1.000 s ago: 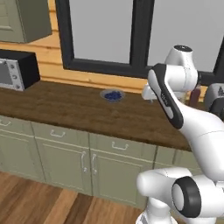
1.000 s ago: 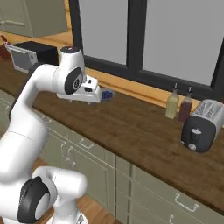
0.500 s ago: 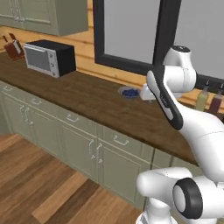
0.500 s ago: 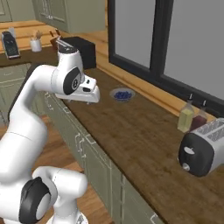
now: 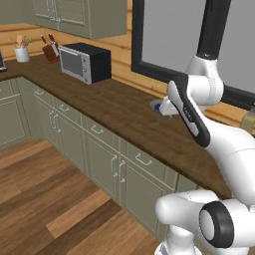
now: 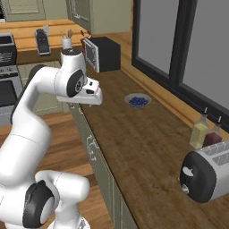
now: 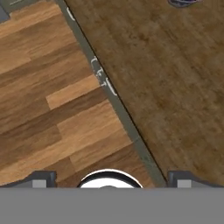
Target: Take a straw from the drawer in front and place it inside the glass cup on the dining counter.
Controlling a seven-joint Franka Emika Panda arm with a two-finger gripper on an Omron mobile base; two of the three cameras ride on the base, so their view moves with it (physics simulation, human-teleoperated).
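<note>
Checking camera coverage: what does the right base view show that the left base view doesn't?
Right base view alone: a black and silver toaster and a black stove at far left. Shared: a wooden knife block beside the microwave, the black microwave, the white utensil holder, the small blue bowl and the dark wooden worktop.

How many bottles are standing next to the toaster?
2. A yellowish bottle and a darker reddish bottle stand side by side on the worktop, just behind the toaster near the window. The toaster may hide more.
</note>
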